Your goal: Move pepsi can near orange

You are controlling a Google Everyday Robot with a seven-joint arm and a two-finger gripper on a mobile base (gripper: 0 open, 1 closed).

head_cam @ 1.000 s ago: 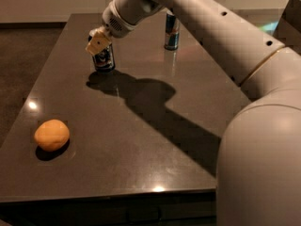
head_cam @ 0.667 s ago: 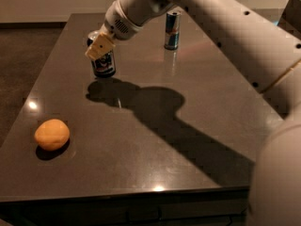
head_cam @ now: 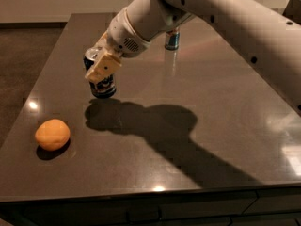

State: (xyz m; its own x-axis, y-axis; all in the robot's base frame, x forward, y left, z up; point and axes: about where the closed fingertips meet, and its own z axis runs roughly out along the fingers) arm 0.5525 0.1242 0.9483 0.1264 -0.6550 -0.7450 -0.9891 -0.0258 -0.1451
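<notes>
The orange [head_cam: 52, 134] lies near the front left corner of the dark, glossy table [head_cam: 221, 121], resting on the surface with its own small shadow under it. To its right and further back is the pepsi can [head_cam: 104, 86], upright and well apart from the fruit, with bare tabletop between them. The gripper [head_cam: 98, 66] comes down on the can from above and is clenched around its upper part: a tan finger [head_cam: 105, 67] lies across the near side of the can and covers much of its middle. Whether the can's base touches the table or hangs just over it cannot be told; a broad shadow spreads on the surface right below and to the right of it. Further right, toward the far edge of the table, stands a slimmer blue-and-silver can [head_cam: 172, 39], partly hidden behind the robot's arm [head_cam: 221, 13], which reaches in from the upper right.
</notes>
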